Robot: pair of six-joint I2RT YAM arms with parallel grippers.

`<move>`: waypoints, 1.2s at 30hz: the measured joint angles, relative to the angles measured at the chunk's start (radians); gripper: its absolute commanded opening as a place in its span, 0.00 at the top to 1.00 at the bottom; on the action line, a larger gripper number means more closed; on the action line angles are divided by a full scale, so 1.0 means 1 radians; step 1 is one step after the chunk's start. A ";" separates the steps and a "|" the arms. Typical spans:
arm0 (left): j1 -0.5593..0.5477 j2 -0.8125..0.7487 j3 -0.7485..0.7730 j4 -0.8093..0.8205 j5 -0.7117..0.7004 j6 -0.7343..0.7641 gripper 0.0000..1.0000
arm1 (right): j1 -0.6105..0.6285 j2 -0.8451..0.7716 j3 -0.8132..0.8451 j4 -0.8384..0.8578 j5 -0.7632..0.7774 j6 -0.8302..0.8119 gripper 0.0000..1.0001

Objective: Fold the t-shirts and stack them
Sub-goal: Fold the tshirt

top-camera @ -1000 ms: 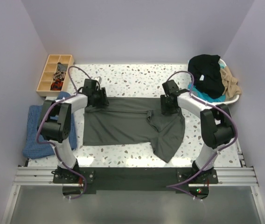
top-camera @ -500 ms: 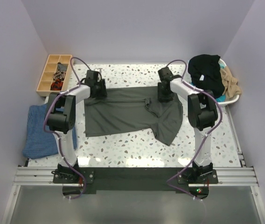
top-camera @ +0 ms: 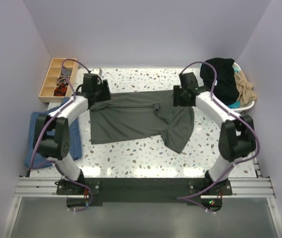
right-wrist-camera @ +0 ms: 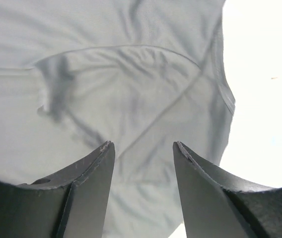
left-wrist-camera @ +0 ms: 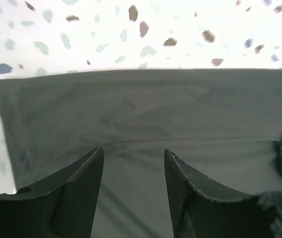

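charcoal t-shirt [top-camera: 131, 121] on speckled white table [top-camera: 146, 158], lilac walls [top-camera: 141, 34], wooden tray [top-camera: 57, 63]

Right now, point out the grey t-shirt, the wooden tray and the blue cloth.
grey t-shirt [top-camera: 131, 121], top external view, middle of its body.
wooden tray [top-camera: 58, 63], top external view, bare far compartment.
blue cloth [top-camera: 34, 123], top external view, its far left part.

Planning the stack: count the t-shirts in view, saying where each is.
4: a charcoal-grey shirt spread mid-table; a black shirt, a tan shirt and a teal shirt heaped far right. Others may hide in that heap; blue cloth at left: unclear.
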 measured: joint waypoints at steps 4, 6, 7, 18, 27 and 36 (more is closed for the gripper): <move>-0.008 -0.243 -0.152 0.025 -0.043 -0.056 0.42 | 0.000 -0.215 -0.153 0.017 -0.010 0.052 0.42; -0.018 -0.343 -0.251 0.023 -0.064 -0.092 0.40 | 0.000 -0.297 -0.252 0.015 -0.029 0.089 0.42; -0.029 -0.390 -0.311 0.016 -0.078 -0.115 0.39 | 0.000 -0.330 -0.300 0.006 -0.038 0.109 0.41; -0.188 -0.809 -0.731 -0.221 -0.256 -0.439 0.29 | 0.000 -0.687 -0.657 -0.107 -0.094 0.296 0.39; -0.188 -0.810 -0.757 -0.298 -0.387 -0.552 0.29 | 0.013 -0.708 -0.826 -0.093 -0.172 0.417 0.39; -0.188 -0.723 -0.764 -0.298 -0.436 -0.592 0.33 | 0.015 -0.663 -0.841 -0.018 -0.216 0.457 0.40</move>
